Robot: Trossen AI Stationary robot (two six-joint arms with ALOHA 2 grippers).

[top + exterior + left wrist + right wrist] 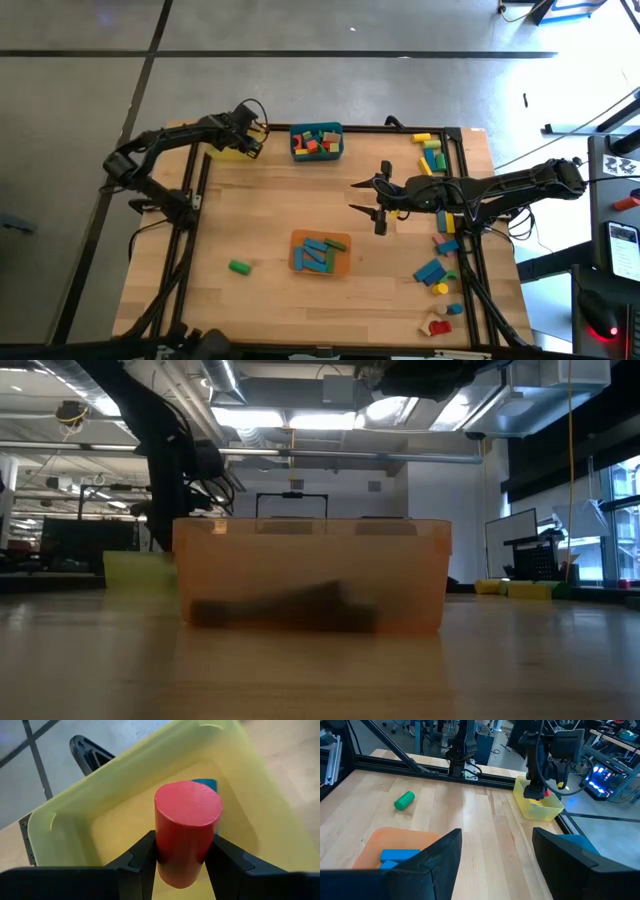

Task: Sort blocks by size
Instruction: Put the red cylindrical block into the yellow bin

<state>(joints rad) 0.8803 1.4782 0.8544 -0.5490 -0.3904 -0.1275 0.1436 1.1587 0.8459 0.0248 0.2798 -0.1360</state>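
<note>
The left gripper (182,857), clamped on the red cylinder (186,837) above the yellow bin (125,827), risks an off-centre release that bounces it out. The right gripper (368,196) waits mid-table, fingers apart.

The middle bin (321,253) sits on the desk (270,200) and serves as landmark. Several blocks (318,254) lie inside it. A lone cylinder (238,266) lies on the desk to its left. Behind it, at the desk's far edge, stands a second bin (317,141) with blocks in it; left of that one, at the far left corner, a third bin (232,150). More loose blocks (437,270) lie to the right of the middle bin, along the desk's right edge.
</note>
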